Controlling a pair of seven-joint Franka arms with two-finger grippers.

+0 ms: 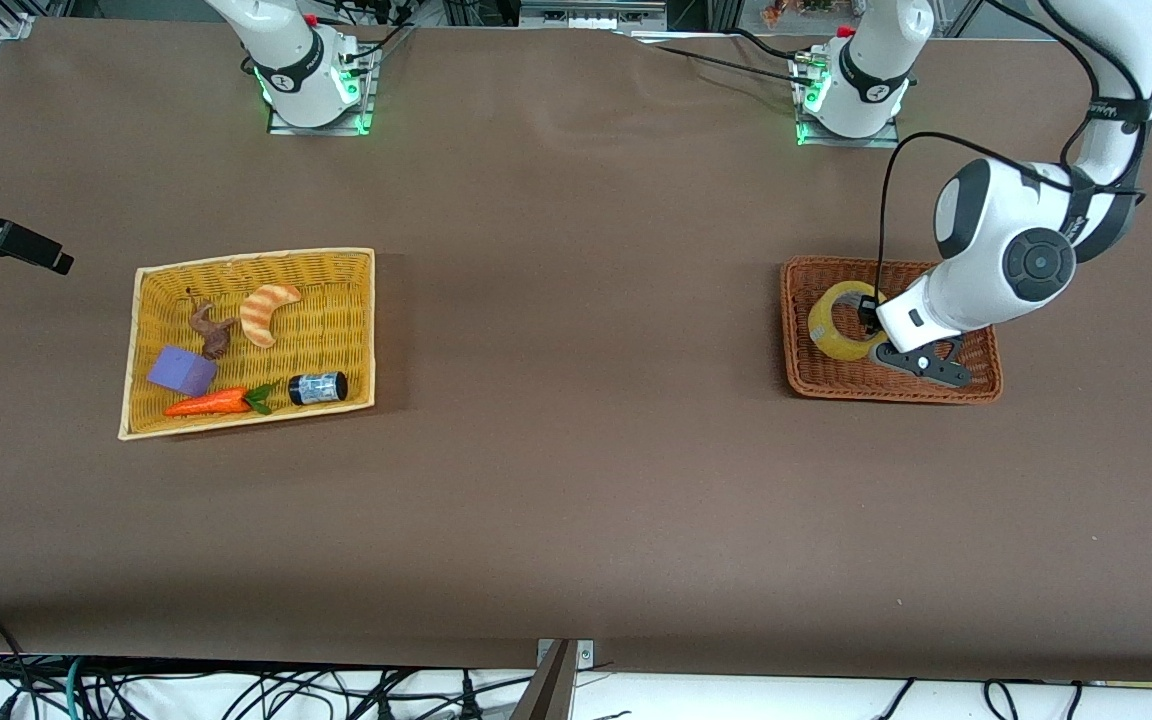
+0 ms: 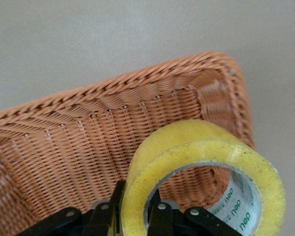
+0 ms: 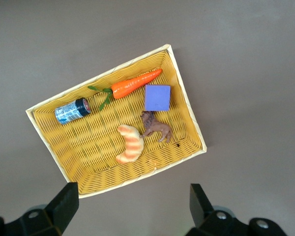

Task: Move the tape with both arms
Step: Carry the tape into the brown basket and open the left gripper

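The tape [image 1: 833, 325], a yellowish ring with a grey-white core, is held in the air over the brown wicker basket [image 1: 804, 375] at the left arm's end of the table. My left gripper [image 1: 871, 318] is shut on the ring's wall, one finger inside the core and one outside. In the left wrist view the tape [image 2: 201, 147] fills the space between the fingers [image 2: 160, 212] of the left gripper [image 2: 136, 211], with the basket [image 2: 64, 147] under it. My right gripper [image 3: 132, 204] is open and empty, high over the table beside the yellow basket [image 3: 49, 142].
The yellow basket [image 1: 151, 290] at the right arm's end holds a striped croissant toy [image 1: 266, 312], a brown animal figure [image 1: 211, 332], a purple block [image 1: 181, 370], a carrot [image 1: 211, 402] and a small dark can [image 1: 318, 388]. My black right gripper juts in beside it.
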